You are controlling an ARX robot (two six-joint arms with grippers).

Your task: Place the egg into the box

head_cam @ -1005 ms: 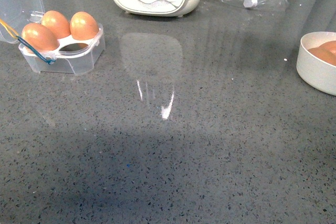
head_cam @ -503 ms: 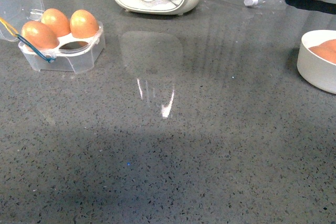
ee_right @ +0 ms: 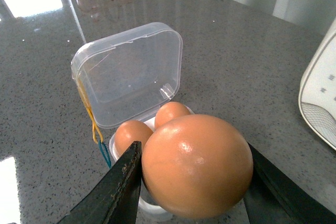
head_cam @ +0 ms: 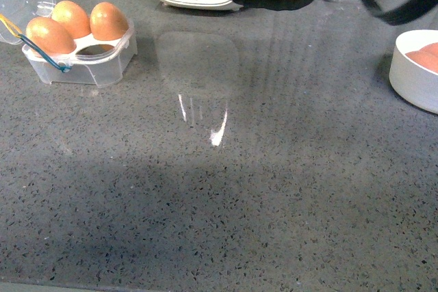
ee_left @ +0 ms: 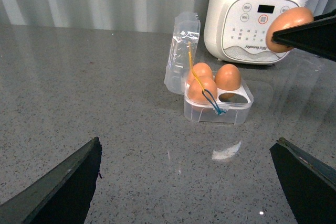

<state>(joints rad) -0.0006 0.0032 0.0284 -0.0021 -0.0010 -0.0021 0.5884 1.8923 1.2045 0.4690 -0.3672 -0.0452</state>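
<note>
Countertop (head_cam: 226,203): one grey speckled slab with a glare streak near its middle.

Appliance (ee_left: 255,22): one white unit with a control panel, standing at the far edge of the slab, behind the box.

Bowl (head_cam: 410,76): one, round and white, on the robot's right side and well apart from the box. It held brown eggs, cut off by the picture's edge, so no count was taken.

Box (ee_left: 218,109): one clear four-cup case on the robot's left side. Its lid (ee_left: 182,51) stood open and near upright. Three cups were filled and one empty cup (ee_left: 234,97) was on the near side.

Left gripper (ee_left: 187,141): fingers spread wide with nothing between them, hanging over bare counter on the near side of the box.

Right gripper (ee_right: 193,145): the two dark fingers (ee_right: 118,192) pinched the egg from opposite sides.

Egg (ee_right: 197,163): one, orange-brown, held in the air clear of the counter, near the box and not in it. The left wrist view showed it in front of the appliance. The long axis looked closer to level than upright, running roughly from finger to finger. I could not tell which end was the pointed one.

Boxed eggs (head_cam: 90,22): three, brown, sitting upright with rounded tops up.

Band (ee_left: 202,85): one yellow strand and one blue, draped from the lid across the front boxed egg.
</note>
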